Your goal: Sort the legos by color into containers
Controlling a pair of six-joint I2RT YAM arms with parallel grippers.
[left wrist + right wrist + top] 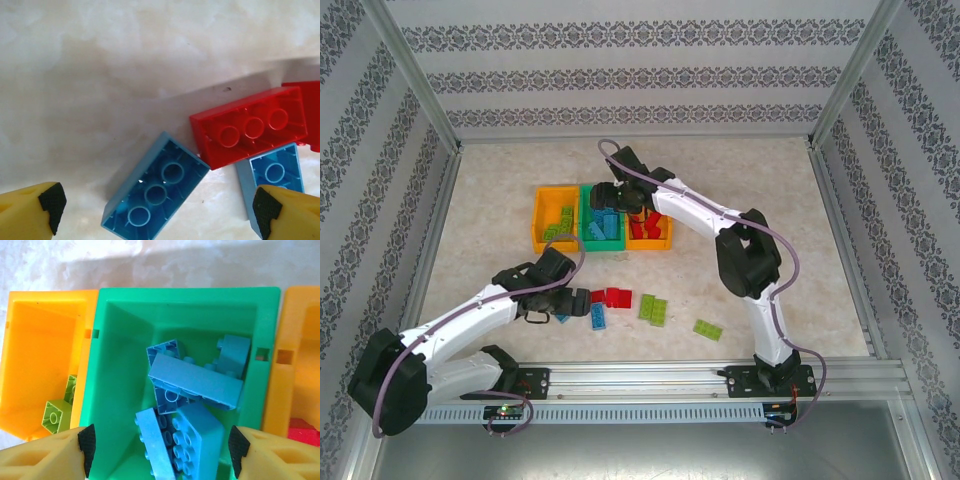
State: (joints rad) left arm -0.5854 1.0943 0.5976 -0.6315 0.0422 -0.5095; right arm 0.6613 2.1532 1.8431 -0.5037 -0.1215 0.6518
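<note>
Note the left gripper (159,207) spread wide and empty, low over the desk (125,60), with an upturned blue brick (155,192) between its fingertips at 6 o'clock of the wrist view, a red brick (250,127) just beside it at 3 o'clock and a second blue brick (275,172) at 4 o'clock. Note the right gripper (162,446) likewise parted (nothing held) above the green bin (125,340) and its heap of blue legos (192,380). Find lime legos (52,415) in the left orange bin (35,340) at 9 o'clock of the green one, and red legos (302,432) in the right orange bin (300,340) at 3 o'clock.

A second red lego (314,107) is cut off by the right edge.
</note>
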